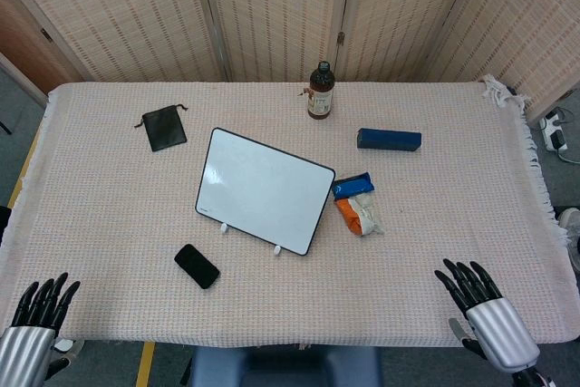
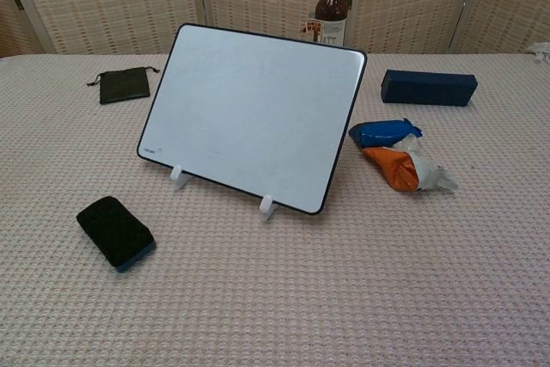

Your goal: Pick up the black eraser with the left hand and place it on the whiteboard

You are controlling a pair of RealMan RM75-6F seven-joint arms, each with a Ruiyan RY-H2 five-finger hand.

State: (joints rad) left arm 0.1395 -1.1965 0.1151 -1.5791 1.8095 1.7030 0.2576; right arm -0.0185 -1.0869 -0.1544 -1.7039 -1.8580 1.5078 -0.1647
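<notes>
The black eraser (image 1: 197, 266) (image 2: 116, 232) lies on the cloth just in front of the whiteboard's left corner. The whiteboard (image 1: 265, 189) (image 2: 253, 116) has a black frame and leans back on two small white feet near the table's middle. My left hand (image 1: 38, 313) hovers at the near left edge of the table, fingers apart, holding nothing, well to the left of the eraser. My right hand (image 1: 478, 304) hovers at the near right edge, fingers spread and empty. Neither hand shows in the chest view.
A dark drawstring pouch (image 1: 164, 127) (image 2: 124, 85) lies at the back left. A brown bottle (image 1: 320, 91) (image 2: 329, 13) stands behind the board. A dark blue box (image 1: 389, 140) (image 2: 429, 87) and blue and orange packets (image 1: 357, 205) (image 2: 397, 155) lie to its right.
</notes>
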